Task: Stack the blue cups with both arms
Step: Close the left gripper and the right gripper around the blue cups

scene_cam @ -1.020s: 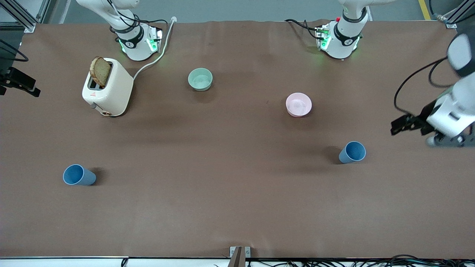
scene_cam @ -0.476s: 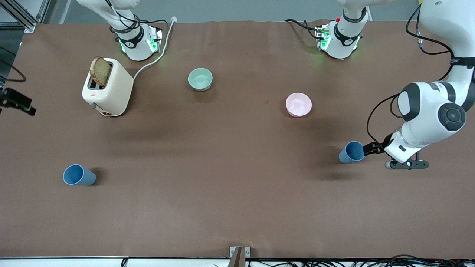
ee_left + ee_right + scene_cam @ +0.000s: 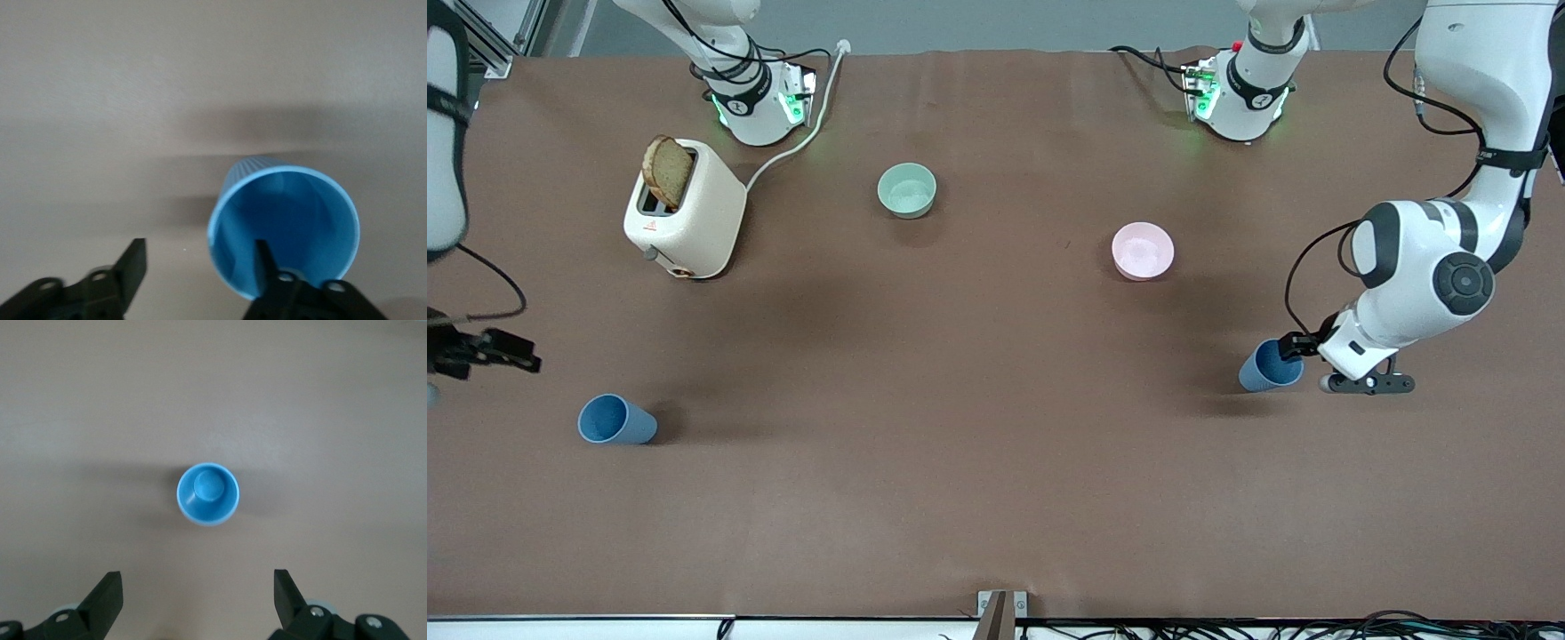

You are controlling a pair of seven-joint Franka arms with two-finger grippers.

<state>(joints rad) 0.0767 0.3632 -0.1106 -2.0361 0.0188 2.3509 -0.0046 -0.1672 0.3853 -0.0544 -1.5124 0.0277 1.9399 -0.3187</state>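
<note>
Two matte blue cups stand upright on the brown table. One cup (image 3: 1270,364) is toward the left arm's end. My left gripper (image 3: 1291,347) is open at its rim. In the left wrist view the cup (image 3: 283,230) looks large near the left gripper (image 3: 199,260), with one finger (image 3: 263,257) over its mouth and the other finger outside it. The other cup (image 3: 614,420) is toward the right arm's end. My right gripper (image 3: 511,356) is open and empty, over the table beside it. The right wrist view shows that cup (image 3: 207,493) ahead of the open right gripper (image 3: 197,593).
A cream toaster (image 3: 685,220) with a slice of bread stands near the right arm's base, its cord running back. A pale green bowl (image 3: 907,190) and a pink bowl (image 3: 1143,251) sit farther from the front camera than the cups.
My left arm has swung in and lowered its gripper to the cup's rim. My right gripper has come in and moved toward the other cup. Neither cup has moved.
</note>
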